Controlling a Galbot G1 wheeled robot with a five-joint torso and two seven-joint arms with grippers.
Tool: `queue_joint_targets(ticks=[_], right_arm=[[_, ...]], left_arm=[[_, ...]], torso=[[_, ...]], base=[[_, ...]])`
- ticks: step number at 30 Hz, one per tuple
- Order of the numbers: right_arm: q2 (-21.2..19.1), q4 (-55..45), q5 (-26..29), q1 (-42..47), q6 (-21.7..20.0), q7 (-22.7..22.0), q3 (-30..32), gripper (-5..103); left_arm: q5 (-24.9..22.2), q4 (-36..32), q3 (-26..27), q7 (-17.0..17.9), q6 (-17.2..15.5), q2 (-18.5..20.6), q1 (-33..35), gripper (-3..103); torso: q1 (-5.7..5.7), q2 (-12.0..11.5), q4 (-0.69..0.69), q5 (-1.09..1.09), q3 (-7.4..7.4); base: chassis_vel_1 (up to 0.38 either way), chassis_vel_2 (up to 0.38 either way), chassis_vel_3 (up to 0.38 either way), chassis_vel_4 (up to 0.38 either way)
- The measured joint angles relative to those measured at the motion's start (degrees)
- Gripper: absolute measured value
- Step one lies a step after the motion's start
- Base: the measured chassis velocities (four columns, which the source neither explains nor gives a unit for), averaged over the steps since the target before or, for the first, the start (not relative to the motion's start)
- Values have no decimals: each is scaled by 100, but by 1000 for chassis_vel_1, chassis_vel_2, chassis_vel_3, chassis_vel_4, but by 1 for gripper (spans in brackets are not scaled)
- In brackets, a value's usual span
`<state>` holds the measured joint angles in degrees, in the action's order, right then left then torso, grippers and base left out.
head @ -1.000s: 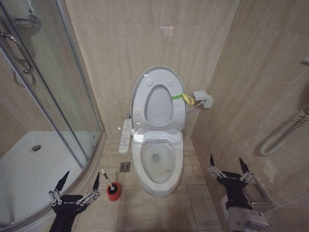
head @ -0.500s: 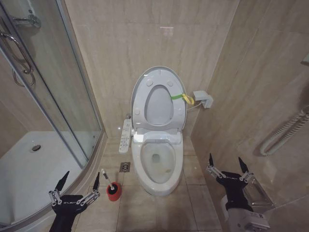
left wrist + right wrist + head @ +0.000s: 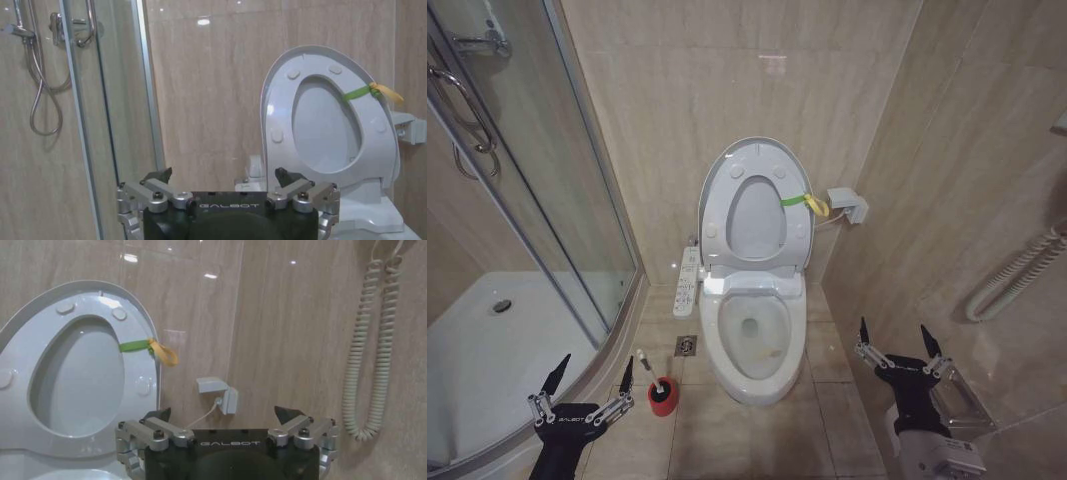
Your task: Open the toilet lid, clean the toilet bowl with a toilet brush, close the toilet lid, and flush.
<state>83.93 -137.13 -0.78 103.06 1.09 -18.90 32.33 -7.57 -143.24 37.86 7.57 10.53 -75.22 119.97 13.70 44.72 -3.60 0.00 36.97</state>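
One toilet brush (image 3: 649,372) stands in its one red holder cup (image 3: 662,396) on the floor, just beside the left flank of the toilet bowl (image 3: 752,340), and that is the relation the coming move seems to hang on. The left gripper (image 3: 595,378) hovers low with its fingers spread wide and empty, and the brush lies just to its right and a little ahead, near but not touching. The thin white handle leans up and away from the bowl toward the shower side (so its long axis runs slantwise, not plumb). The right gripper (image 3: 893,343), likewise wide and holding nothing, hangs on the far side of the bowl, well apart from the brush, so the left arm is plainly the nearer one.

One toilet lid (image 3: 757,205) is already raised, upright against the back wall with the seat ring folded up against it, one yellow-green strap (image 3: 802,202) looped at its right edge. By my reckoning the opening step is finished and fetching the brush is the step in hand.
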Motion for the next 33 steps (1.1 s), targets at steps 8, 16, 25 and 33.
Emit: queue_joint_targets(ticks=[8, 16, 25, 33], right_arm=[[-1, 0, 3, 0, -2, 0, 0, 100], [-2, 0, 4, 0, -2, -1, 0, 100], [-2, 0, 4, -1, -2, -2, 0, 100], [-2, 2, 4, -1, -2, -2, 0, 100]], left_arm=[[0, 0, 0, 0, 0, 0, 0, 100], [0, 0, 0, 0, 0, 0, 0, 100], [0, 0, 0, 0, 0, 0, 0, 100], [0, 0, 0, 0, 0, 0, 0, 100]], torso=[[0, 0, 0, 0, 0], [0, 0, 0, 0, 0], [0, 0, 0, 0, 0], [0, 0, 0, 0, 0]], base=[[0, 0, 0, 0], [0, 0, 0, 0], [0, 0, 0, 0], [0, 0, 0, 0]])
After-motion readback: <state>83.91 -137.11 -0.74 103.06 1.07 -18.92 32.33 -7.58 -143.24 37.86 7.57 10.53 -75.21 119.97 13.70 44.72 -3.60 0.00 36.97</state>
